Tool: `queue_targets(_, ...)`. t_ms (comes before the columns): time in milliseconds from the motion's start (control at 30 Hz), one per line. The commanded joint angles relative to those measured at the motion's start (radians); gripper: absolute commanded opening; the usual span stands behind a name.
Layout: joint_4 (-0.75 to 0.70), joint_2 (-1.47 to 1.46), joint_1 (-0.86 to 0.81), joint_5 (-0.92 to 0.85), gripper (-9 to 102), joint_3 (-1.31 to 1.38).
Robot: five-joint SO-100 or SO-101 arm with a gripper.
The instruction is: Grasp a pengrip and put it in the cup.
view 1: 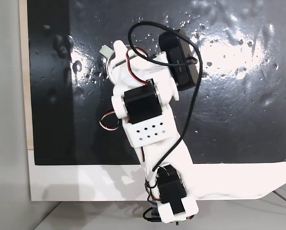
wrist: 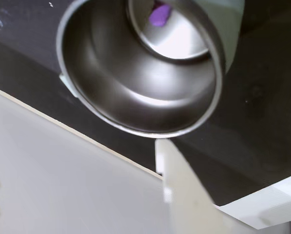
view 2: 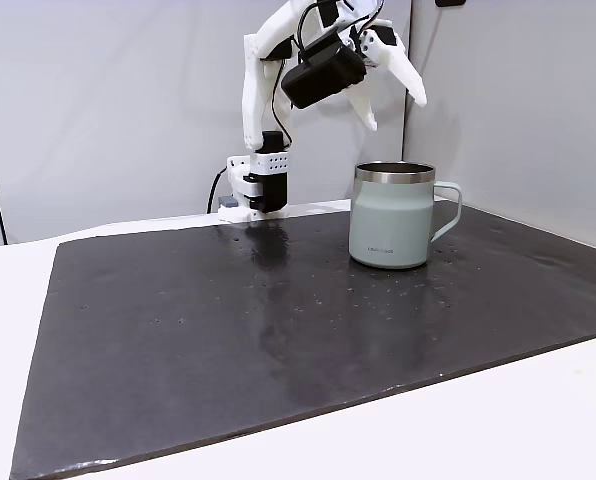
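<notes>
We see the arm arched high, its end effector spread wide and empty above the cup, the pengrip lying inside

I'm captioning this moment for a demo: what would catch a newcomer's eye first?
The white arm's open pincer hangs above the pale metal cup a little right of the middle of the black mat. In the wrist view, the purple pengrip lies at the cup's bottom.
</notes>
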State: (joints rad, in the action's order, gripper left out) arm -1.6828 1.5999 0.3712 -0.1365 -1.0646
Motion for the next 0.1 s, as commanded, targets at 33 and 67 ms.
queue_targets(33, -0.009, 0.063, -0.011, -0.02, 33, 0.008)
queue_targets(67, -0.009, 0.063, -0.012, -0.025, 32, 0.008)
